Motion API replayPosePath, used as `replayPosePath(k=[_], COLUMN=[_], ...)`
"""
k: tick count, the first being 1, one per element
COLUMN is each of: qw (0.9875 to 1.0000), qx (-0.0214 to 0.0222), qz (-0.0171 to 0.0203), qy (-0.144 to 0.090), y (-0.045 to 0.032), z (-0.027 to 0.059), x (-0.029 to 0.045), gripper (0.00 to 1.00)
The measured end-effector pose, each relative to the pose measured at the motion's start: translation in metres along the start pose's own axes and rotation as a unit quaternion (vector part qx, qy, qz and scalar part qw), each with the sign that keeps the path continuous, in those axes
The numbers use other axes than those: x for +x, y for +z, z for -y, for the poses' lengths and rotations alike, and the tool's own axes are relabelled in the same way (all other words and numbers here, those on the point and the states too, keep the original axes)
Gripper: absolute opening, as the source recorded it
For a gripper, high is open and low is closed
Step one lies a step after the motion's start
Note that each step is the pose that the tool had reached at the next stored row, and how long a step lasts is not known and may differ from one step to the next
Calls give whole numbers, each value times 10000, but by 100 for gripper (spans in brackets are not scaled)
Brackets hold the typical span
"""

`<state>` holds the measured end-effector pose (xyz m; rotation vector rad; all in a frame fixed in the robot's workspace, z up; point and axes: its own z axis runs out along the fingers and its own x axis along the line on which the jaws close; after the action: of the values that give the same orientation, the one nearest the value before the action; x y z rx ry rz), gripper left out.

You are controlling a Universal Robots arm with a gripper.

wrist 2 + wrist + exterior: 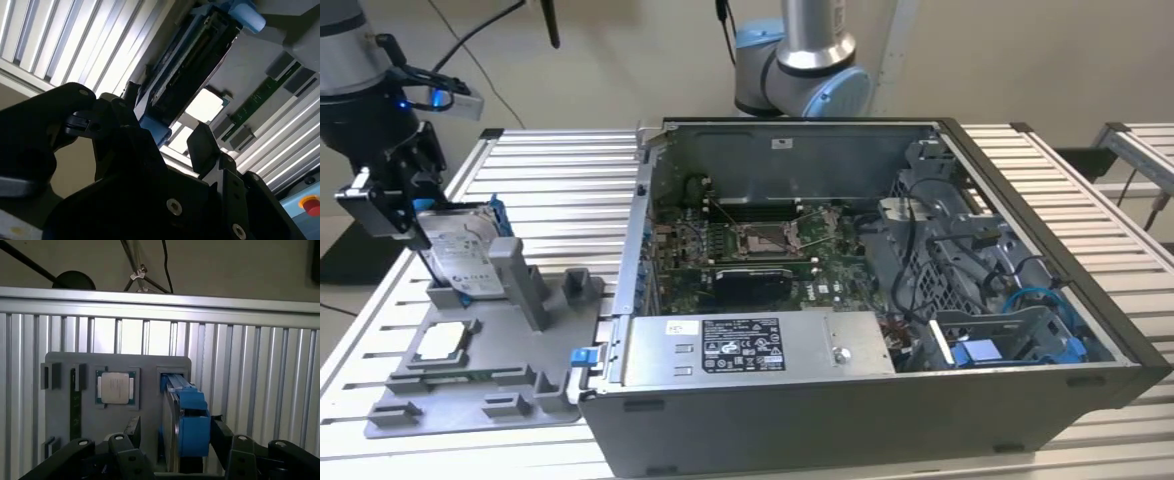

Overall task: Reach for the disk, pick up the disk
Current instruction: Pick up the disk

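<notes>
The disk (463, 255) is a silver-grey hard drive with a white label and a blue carrier frame. It stands on edge in a slot of the grey fixture (480, 400), at the exterior view's left. My gripper (424, 225) has come down at the disk's upper end. In the first wrist view the gripper (176, 432) is open and straddles the blue-edged disk (184, 412). One finger (220, 432) is close beside it and the other finger (132, 427) stands a gap away. The second wrist view shows the disk (192, 55) running away from the gripper (167, 122).
A small square silver chip (440, 340) lies in a fixture pocket next to the disk, also seen as the chip (116, 387). An open computer case (1041, 330) with a grey labelled box (734, 345) fills the exterior view's right. The table is slatted aluminium (547, 170).
</notes>
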<state>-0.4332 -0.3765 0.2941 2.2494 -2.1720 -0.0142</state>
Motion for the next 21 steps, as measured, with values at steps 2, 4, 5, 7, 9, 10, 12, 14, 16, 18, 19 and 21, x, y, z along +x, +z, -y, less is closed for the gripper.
replayPosePath(k=[2, 4, 5, 7, 9, 10, 12, 14, 16, 18, 19, 21], qw=[10000, 10000, 10000, 10000, 10000, 10000, 10000, 10000, 10000, 10000, 10000, 10000], qx=[0, 0, 0, 0, 0, 0, 0, -1, -2, 0, -1, 0], qz=[0, 0, 0, 0, 0, 0, 1, 2, 2, 3, 3, 2], qy=[0, 0, 0, 0, 0, 0, 0, 0, 0, 0, 0, 0], y=[37, 73, 91, 128, 169, 177, 191, 203, 204, 207, 207, 207], z=[1, 2, 2, 3, 3, 4, 4, 4, 4, 4, 4, 4], x=[-7, -12, -15, -17, -19, -19, -20, -20, -20, -20, -20, -20], gripper=[100, 100, 100, 100, 100, 100, 100, 0, 0, 0, 0, 0])
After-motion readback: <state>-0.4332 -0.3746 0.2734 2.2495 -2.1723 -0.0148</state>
